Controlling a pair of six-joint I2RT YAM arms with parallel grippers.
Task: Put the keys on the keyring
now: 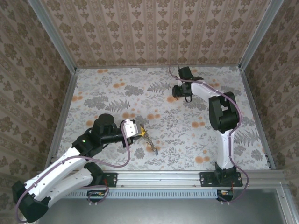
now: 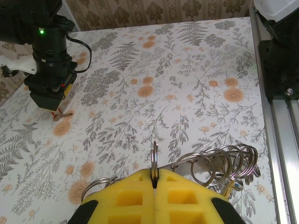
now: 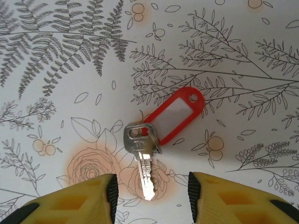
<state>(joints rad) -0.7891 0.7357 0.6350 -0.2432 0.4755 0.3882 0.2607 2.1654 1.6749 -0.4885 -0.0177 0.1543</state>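
Nearest the arm bases, my left gripper (image 2: 154, 179) is clamped on one loop of the keyring (image 1: 148, 140). Its yellow pads are pressed together, with the thin metal edge standing up between them. The rest of the silvery chain of rings trails off to one side, low over the floral table (image 1: 107, 93), and I cannot tell whether it rests there or hangs. Nor can I tell whether any key already sits on it. Well apart from it, toward the far side of the table, my right gripper (image 3: 153, 190) points down at a tilt over the red-tagged key (image 3: 140, 149). This is a silver key joined at its head to a red plastic tag (image 3: 176, 114) with a white label, and both lie flat on the cloth. The right jaws stand partly apart, with one yellow fingertip on either side of the blade's tip. Neither touches the key, as far as the wrist view shows. I judge the step in hand to be the pick-up of this key, with threading not yet begun. The next move calls for a low, square pinch on a thin piece of metal lying flush with the table. The grip must leave the hole in the key's head free, and the key must then be carried across to the ring that the left arm holds out.
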